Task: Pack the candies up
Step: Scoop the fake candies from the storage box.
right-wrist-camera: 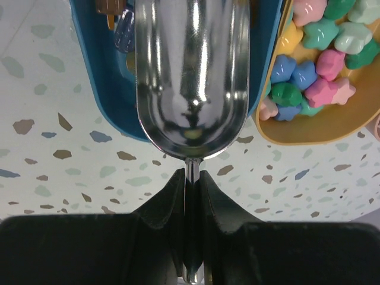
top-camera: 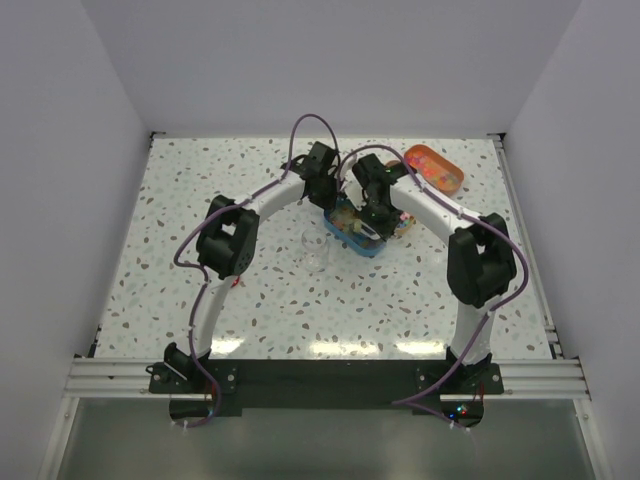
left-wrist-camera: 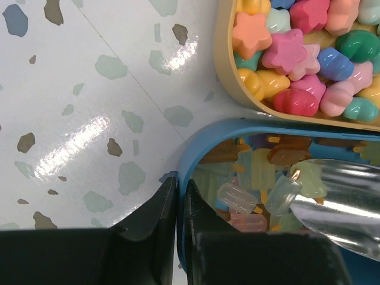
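1. White walls (top-camera: 320,60) close in three sides. The pale tabletop (top-camera: 180,200) is speckled grey and brown, with glare patches.
2. The left arm (top-camera: 228,235) and right arm (top-camera: 480,260) arch inward and meet mid-table, hiding much of what sits below.
3. An orange tray (top-camera: 434,167) sits far right, clear of the arms.
4. The blue tin (left-wrist-camera: 202,139) and yellow tin (left-wrist-camera: 224,65) sit just beside each other.
5. A clear glass vessel (top-camera: 313,250) stands near the blue tin.
6. The scoop (right-wrist-camera: 190,71) has its bowl over the blue tin, covering the tin's middle.
7. The left gripper (left-wrist-camera: 177,187) is pinched on the blue tin's rim. The right gripper (right-wrist-camera: 191,178) is clamped on the scoop's handle.
8. The candies (left-wrist-camera: 285,50): stars and shells fill the yellow tin, and translucent lolly shapes lie in the blue tin.
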You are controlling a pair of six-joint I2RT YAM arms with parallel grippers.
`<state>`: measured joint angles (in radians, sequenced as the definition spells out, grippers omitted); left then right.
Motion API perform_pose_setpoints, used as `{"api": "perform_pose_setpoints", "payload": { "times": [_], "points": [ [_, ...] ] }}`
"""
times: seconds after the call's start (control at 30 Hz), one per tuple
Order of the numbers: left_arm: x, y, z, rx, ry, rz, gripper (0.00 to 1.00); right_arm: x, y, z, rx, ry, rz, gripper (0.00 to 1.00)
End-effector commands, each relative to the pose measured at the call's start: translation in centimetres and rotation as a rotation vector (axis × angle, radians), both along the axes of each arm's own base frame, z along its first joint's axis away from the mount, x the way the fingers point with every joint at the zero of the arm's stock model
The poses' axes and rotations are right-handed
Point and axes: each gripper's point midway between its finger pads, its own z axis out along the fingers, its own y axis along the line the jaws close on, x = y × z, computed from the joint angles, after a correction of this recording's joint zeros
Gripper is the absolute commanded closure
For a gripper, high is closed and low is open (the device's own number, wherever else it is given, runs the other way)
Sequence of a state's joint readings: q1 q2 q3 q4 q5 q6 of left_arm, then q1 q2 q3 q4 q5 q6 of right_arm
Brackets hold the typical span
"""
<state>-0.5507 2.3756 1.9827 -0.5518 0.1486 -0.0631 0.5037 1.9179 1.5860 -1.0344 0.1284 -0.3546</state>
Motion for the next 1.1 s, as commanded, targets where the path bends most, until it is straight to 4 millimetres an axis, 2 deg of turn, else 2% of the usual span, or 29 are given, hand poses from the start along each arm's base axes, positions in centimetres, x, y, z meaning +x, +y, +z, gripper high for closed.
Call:
{"api": "perform_pose_setpoints", "payload": {
  "times": [0.0,0.33,0.77,1.07],
  "points": [
    [0.9,-1.6,5.1,-0.13,-0.067,0.02,0.89,1.1,2.1,-0.9,0.079,-0.033,0.018,1.0],
    [0.6,-2.1,5.8,-0.167,-0.068,0.013,0.9,3.2,4.5,-1.1,0.113,-0.057,0.056,1.0],
    [-0.1,-2.9,6.7,-0.236,-0.056,-0.01,0.9,5.4,7.2,-3.0,0.191,-0.114,0.005,1.0],
    [-0.3,-2.9,8.3,-0.259,-0.085,-0.005,0.87,5.7,7.5,-4.3,0.272,-0.211,-0.052,1.0]
  ]
}}
